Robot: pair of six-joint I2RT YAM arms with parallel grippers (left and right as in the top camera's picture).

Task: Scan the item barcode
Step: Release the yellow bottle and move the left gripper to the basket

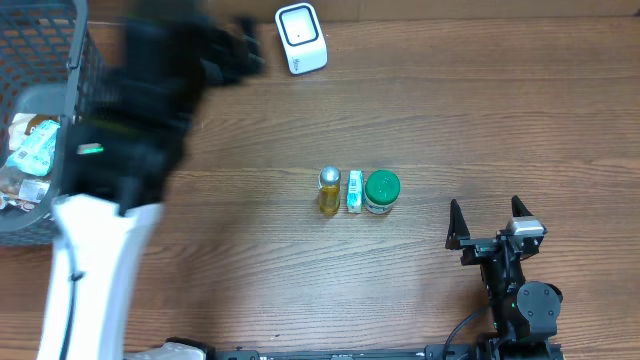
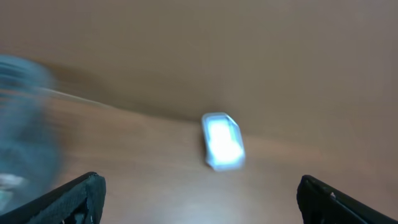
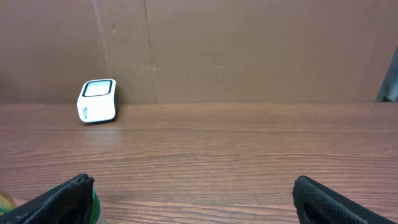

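A grey mesh basket (image 1: 40, 50) sits at the left edge of the wooden table (image 1: 450, 110). Crumpled packets (image 1: 25, 150) lie inside it. A brown board (image 3: 249, 50) stands along the table's far edge.

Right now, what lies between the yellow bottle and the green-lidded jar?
A small white-and-green pack, in line with the yellow bottle and green-lidded jar; the overhead view shows it.

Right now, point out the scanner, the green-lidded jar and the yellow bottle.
scanner (image 1: 301, 38), overhead view, centre of its white top.
green-lidded jar (image 1: 382, 190), overhead view, middle of the lid.
yellow bottle (image 1: 328, 200), overhead view, its yellow body.
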